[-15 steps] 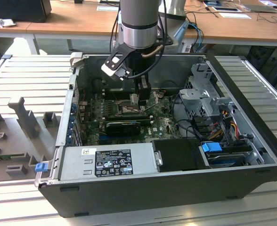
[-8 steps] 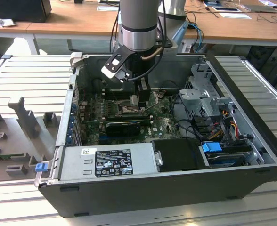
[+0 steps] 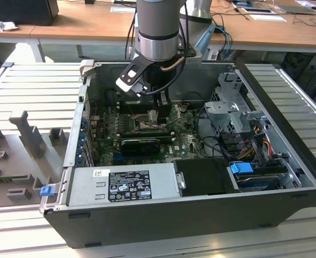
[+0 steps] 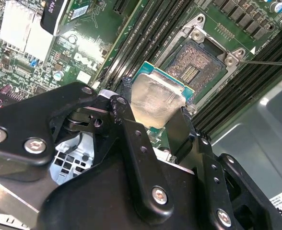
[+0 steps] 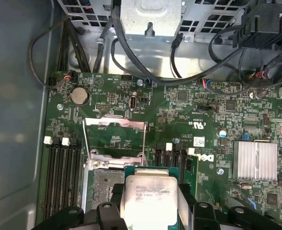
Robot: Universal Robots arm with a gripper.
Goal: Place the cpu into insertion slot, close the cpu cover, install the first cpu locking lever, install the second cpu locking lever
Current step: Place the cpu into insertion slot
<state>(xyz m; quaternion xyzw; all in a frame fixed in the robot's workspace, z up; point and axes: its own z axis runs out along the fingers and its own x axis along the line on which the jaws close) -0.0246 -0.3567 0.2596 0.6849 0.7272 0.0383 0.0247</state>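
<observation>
My gripper [image 4: 156,103] is shut on the cpu [image 4: 155,98], a flat square chip with a pale silvery face on a green edge, gripped at two opposite sides. The chip hangs just above and beside the insertion slot [image 4: 196,67], a dark square socket with a metal rim, which holds nothing. In the first wrist view the cpu [image 5: 148,191] overlaps one side of the insertion slot [image 5: 102,184], and the cpu cover [image 5: 114,122] stands swung up at the socket's far edge. A thin locking lever [image 4: 268,63] sticks out past the socket. In the exterior view the gripper [image 3: 153,114] is low inside the open computer case.
Black memory slots [image 5: 64,175] flank the socket, and a finned heat sink [image 5: 254,160] sits on the board. Loose black cables [image 5: 131,57] hang near the metal drive cage [image 3: 233,107]. The power supply [image 3: 126,183] and the case walls [image 3: 287,123] box in the board.
</observation>
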